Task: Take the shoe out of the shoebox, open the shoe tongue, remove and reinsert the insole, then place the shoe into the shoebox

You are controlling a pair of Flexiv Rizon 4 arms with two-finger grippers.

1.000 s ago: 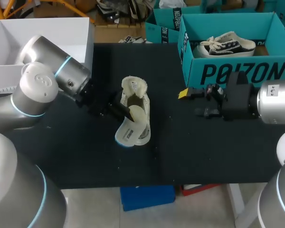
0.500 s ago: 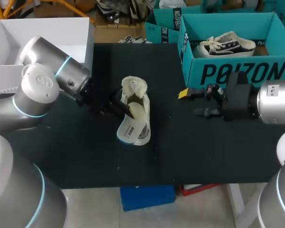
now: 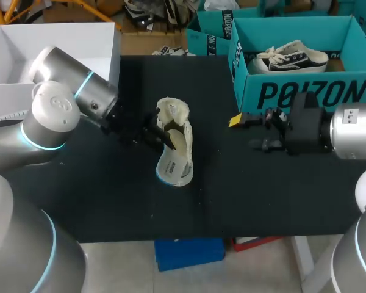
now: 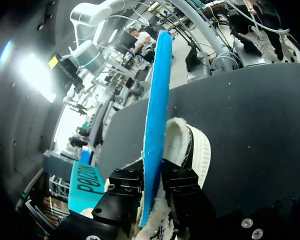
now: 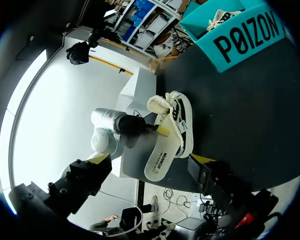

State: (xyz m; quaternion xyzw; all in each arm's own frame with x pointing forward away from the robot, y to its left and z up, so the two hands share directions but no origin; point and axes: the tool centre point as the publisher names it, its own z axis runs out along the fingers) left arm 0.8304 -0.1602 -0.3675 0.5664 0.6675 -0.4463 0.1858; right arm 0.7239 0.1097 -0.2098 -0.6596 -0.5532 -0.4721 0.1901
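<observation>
A cream fleece-lined shoe (image 3: 178,137) lies on the black table (image 3: 110,195), left of centre. Its insole (image 3: 169,166), pale on top and blue underneath, sticks out of the shoe's opening and slants over its near end. My left gripper (image 3: 161,135) is at the shoe's left side, shut on the insole. In the left wrist view the blue insole (image 4: 155,100) stands edge-on between the two black fingers (image 4: 127,182), with the shoe (image 4: 190,145) just behind. My right gripper (image 3: 247,131) hovers open to the right of the shoe, holding nothing. The right wrist view shows the shoe (image 5: 179,117) and insole (image 5: 162,157) ahead.
A teal shoebox (image 3: 293,93) stands at the back right with a black-and-white sneaker (image 3: 290,59) inside. A second teal box (image 3: 210,33) is behind it. A white open box (image 3: 55,43) sits at the back left.
The insole has swung in over the shoe, its free end shifting right. My left gripper moved slightly right with it. The right arm stayed still.
</observation>
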